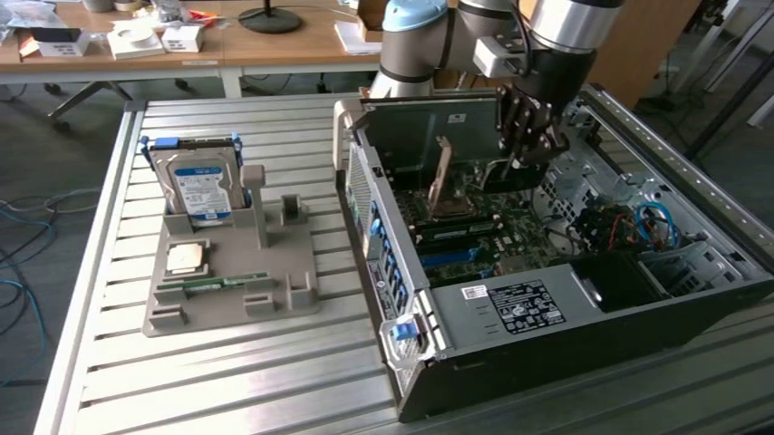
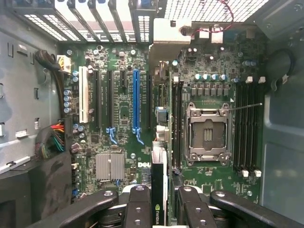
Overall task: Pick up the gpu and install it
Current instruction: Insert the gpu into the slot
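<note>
Spread under everything: a slatted metal table (image 1: 242,372); lying on it toward the exterior view's right, an open computer case (image 1: 520,313) with its motherboard (image 2: 123,80) exposed; to the exterior view's left of the case, well apart from it, a grey parts holder (image 1: 285,299); standing upright at the holder's far end, a silver hard drive (image 1: 199,186) with a blue-and-white label; lying flat nearer the front, a square processor (image 1: 185,258) and, just beside that, a narrow green memory stick (image 1: 224,285).

Reaching down into the far part of the case: the arm's gripper (image 1: 527,156); partly closed, neither wide apart nor fully together; fingers (image 2: 137,209) pressed against either face of the gpu (image 2: 159,190); grips the card and nothing else.

Seen edge-on from the wrist: a thin dark card bearing a small green logo; hangs inside the case over the motherboard, lined up between the long blue slot (image 2: 136,99) and the empty processor socket (image 2: 208,135); cannot tell whether its lower edge touches a slot.
</note>
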### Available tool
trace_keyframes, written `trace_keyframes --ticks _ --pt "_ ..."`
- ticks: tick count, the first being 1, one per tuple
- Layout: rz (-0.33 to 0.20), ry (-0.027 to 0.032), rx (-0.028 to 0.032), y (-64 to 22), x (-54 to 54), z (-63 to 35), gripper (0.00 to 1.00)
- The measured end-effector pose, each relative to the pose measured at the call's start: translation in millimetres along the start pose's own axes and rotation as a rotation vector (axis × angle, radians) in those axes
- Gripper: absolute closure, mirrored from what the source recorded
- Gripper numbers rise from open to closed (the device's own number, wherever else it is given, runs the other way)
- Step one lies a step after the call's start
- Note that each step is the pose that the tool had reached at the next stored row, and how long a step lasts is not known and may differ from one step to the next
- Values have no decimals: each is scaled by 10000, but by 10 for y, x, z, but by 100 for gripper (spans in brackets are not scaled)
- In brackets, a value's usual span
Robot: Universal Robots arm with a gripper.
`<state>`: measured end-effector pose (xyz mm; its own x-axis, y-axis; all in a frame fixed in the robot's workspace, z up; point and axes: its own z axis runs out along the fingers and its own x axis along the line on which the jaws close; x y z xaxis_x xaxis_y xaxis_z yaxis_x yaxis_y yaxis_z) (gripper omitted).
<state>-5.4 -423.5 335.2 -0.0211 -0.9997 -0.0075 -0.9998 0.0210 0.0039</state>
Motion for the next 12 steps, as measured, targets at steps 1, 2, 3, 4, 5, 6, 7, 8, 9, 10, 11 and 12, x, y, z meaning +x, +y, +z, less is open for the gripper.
trace_keyframes --ticks 1,2,3,4,5,6,7,8,9,10,11,12 --pt "1 1 0 0 7 -1 73" --pt "1 2 -1 0 18 -1 73" --pt "0 2 -1 -1 32 -1 73" --pt "0 1 -1 -1 45 -1 73" --pt "1 1 -1 -1 58 -1 73" --pt "0 2 -1 -2 72 -1 73" --pt "1 2 0 -2 86 -2 73" --pt "2 3 -1 -2 99 -2 73" --pt "1 2 0 -2 111 -2 73" --pt "1 1 0 -2 117 -1 73" --pt "3 0 0 -1 119 -1 73" --pt "3 0 0 -2 119 -1 73"
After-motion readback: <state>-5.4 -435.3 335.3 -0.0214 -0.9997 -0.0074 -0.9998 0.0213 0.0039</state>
